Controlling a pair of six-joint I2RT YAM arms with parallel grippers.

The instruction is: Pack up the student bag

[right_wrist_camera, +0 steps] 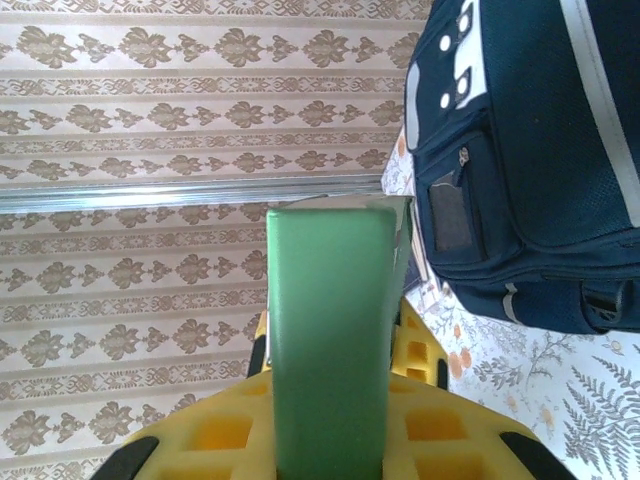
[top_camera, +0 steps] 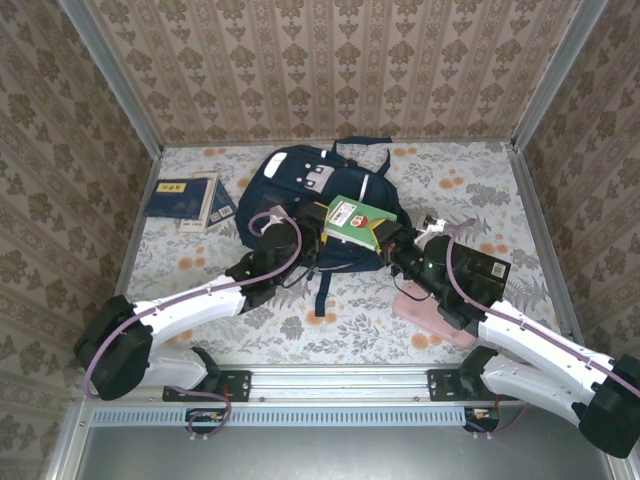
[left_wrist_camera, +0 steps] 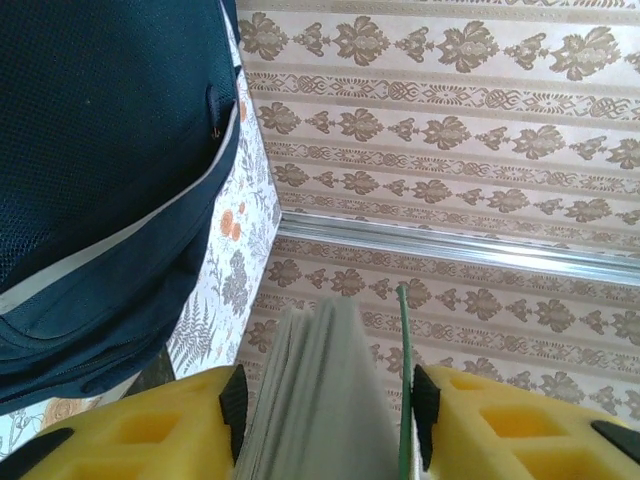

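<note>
The student bag, navy blue with white patches, lies flat at the back middle of the table. A green book with a red-and-white label hangs tilted over the bag's right side, held from one end. My left gripper is closing on its page edge; in the left wrist view the pads stand either side of the fanned pages and the green cover, with the bag at upper left. My right gripper is shut on the book's spine, and the bag lies to its left.
Two navy books lie at the back left. A pink flat object sits under the right arm, with a dark flat item beside it. Patterned walls close in the table on three sides.
</note>
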